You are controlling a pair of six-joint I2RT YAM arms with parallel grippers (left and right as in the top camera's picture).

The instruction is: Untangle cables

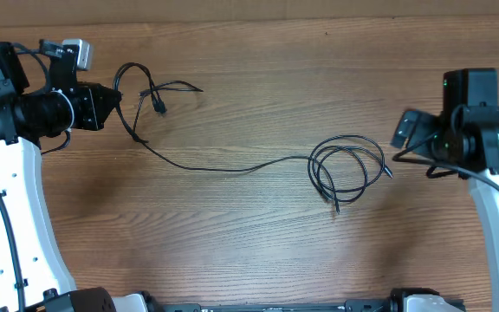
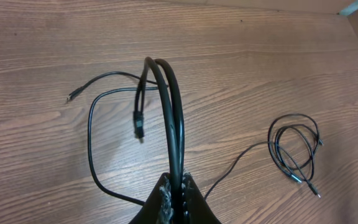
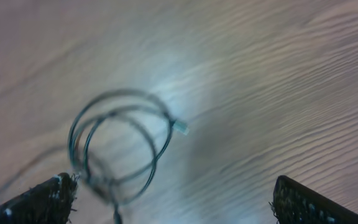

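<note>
Untangling looks approx. half done, by our reckoning. Nearest us, toward the table (image 1: 249,260)'s right edge, a coil (image 1: 315,169) of the cables (image 1: 232,169) lies flat w/ its loops stacked. A pale-tipped plug (image 3: 180,127) pokes out on its right side. The right gripper (image 3: 174,200) hangs near it, jaws wide and holding nothing.

From the coil a single strand runs slack across the ctr toward the far left corner, and we judge that stretch freed. There the left gripper (image 2: 178,182) is clamped on a folded loop (image 2: 173,106) lifted off the wood. A small plug (image 2: 138,127) dangles from it, and a loose end (image 2: 73,96) rests on the table beyond.

Left to do, as we see it: open the coil and sort the crossed strands at the left.

Hard to make out:
- The right wrist view is blurred.
- The left fingertips are cut off at the frame edge.
- We cannot tell how many separate cords there are, nor whether the coil is knotted.
</note>
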